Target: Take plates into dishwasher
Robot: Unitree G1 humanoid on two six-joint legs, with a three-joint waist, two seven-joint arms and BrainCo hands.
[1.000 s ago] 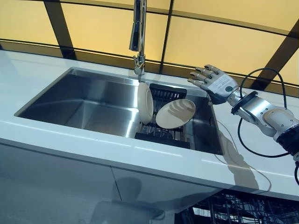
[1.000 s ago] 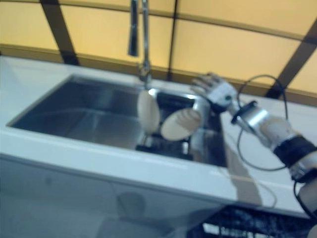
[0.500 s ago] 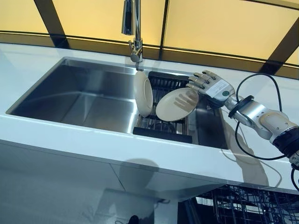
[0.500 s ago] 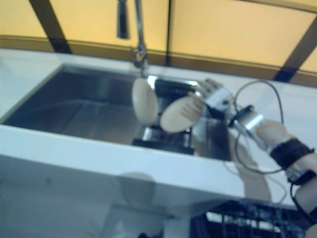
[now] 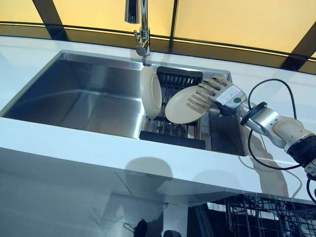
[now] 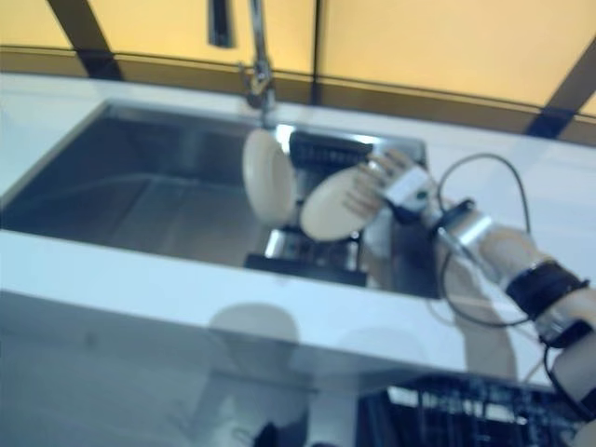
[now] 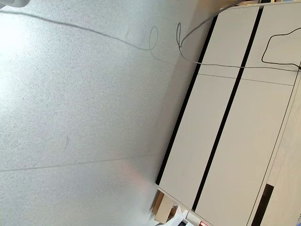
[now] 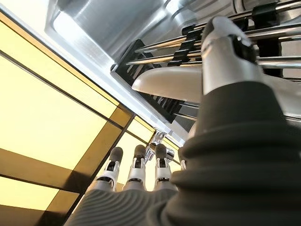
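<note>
Two cream plates stand in a black dish rack (image 5: 172, 137) at the right end of the steel sink (image 5: 84, 96). One plate (image 5: 150, 92) stands upright on edge. The other plate (image 5: 184, 105) leans tilted to its right. My right hand (image 5: 225, 94) is open at the tilted plate's upper right rim, fingers (image 5: 205, 89) spread over its face. In the right wrist view the plate's rim (image 8: 169, 83) lies between the thumb (image 8: 226, 49) and the straight fingers (image 8: 136, 165), with no grip closed on it. My left hand shows in no view.
A tall chrome faucet (image 5: 141, 30) rises behind the upright plate. A white counter (image 5: 98, 147) frames the sink. The dishwasher's wire rack (image 5: 261, 221) shows below the counter at the lower right. The left wrist view shows only floor and white cabinet fronts (image 7: 235, 132).
The camera has tipped downward, shifting the whole picture. My right hand has come down and left from above the counter to the tilted plate's rim. Both plates stay put.
</note>
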